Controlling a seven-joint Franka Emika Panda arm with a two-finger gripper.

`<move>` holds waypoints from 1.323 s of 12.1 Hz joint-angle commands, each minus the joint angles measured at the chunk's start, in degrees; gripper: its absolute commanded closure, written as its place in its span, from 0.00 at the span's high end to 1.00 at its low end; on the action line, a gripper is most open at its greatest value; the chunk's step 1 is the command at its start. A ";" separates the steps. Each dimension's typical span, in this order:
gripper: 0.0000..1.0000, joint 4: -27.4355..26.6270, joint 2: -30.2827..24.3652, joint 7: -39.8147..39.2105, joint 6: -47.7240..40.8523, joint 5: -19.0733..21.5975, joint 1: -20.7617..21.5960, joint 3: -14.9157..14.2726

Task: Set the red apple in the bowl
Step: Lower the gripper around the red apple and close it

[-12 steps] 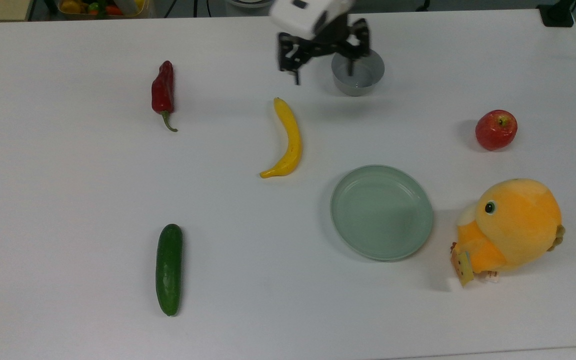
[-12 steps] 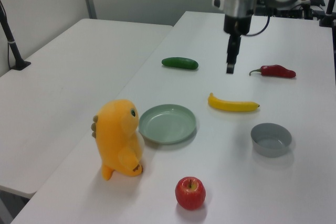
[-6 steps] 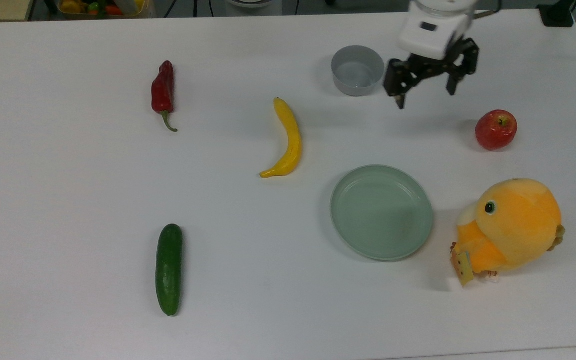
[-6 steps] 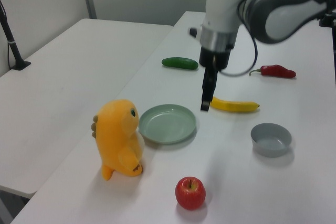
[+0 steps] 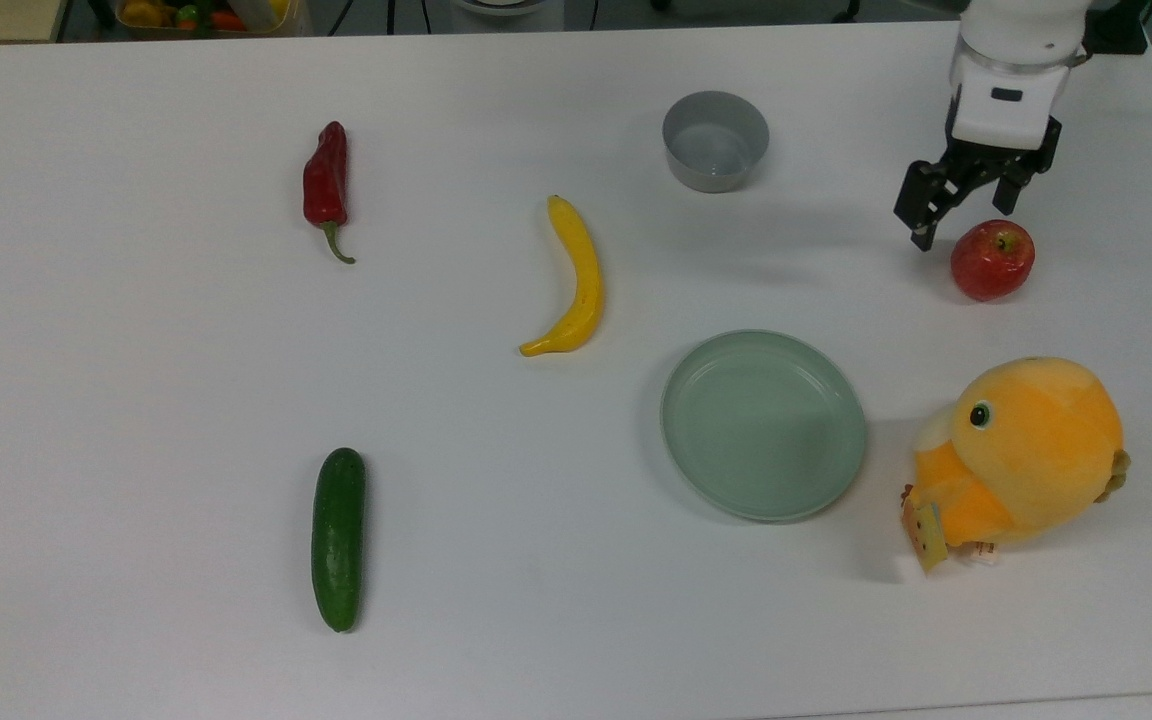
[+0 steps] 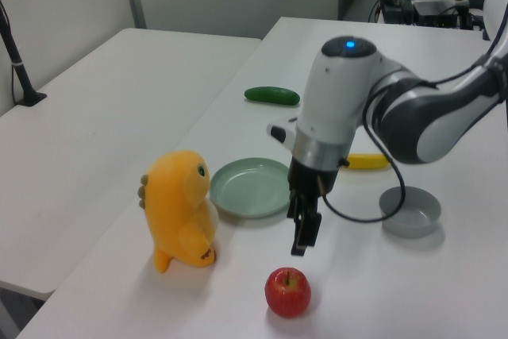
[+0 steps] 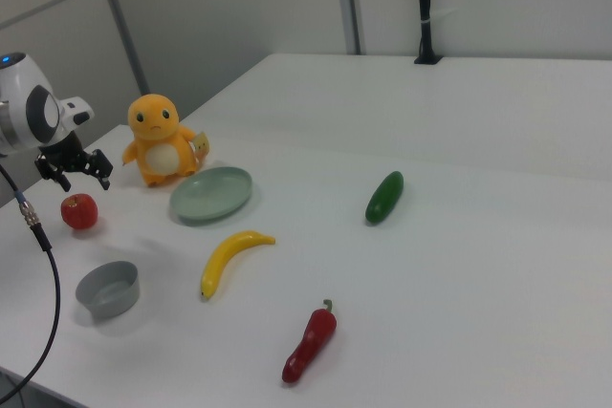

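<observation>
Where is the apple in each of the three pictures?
Top view: the apple sits at far right, just below the gripper.
Left view: bottom centre, under the gripper.
Right view: far left, below the gripper.
Shared landmark: the orange plush toy nearby.

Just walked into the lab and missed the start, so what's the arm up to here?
The gripper, open and holding nothing, hangs just above the red apple, which sits on the white table near the orange plush toy. The grey bowl stands empty, apart from the apple. The banana, chili pepper, cucumber and green plate lie untouched.
</observation>
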 commanded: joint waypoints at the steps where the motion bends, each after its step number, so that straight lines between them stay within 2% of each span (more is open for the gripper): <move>1: 1.00 4.56 5.20 1.08 3.20 -2.75 2.12 -0.51; 4: 1.00 6.15 7.84 2.13 5.15 -5.03 2.83 0.37; 12: 1.00 6.94 9.16 2.22 5.15 -6.53 3.00 1.78; 15: 0.99 7.03 10.39 2.22 5.15 -9.16 2.92 3.01; 16: 0.26 7.03 10.48 2.57 5.15 -9.87 2.92 3.10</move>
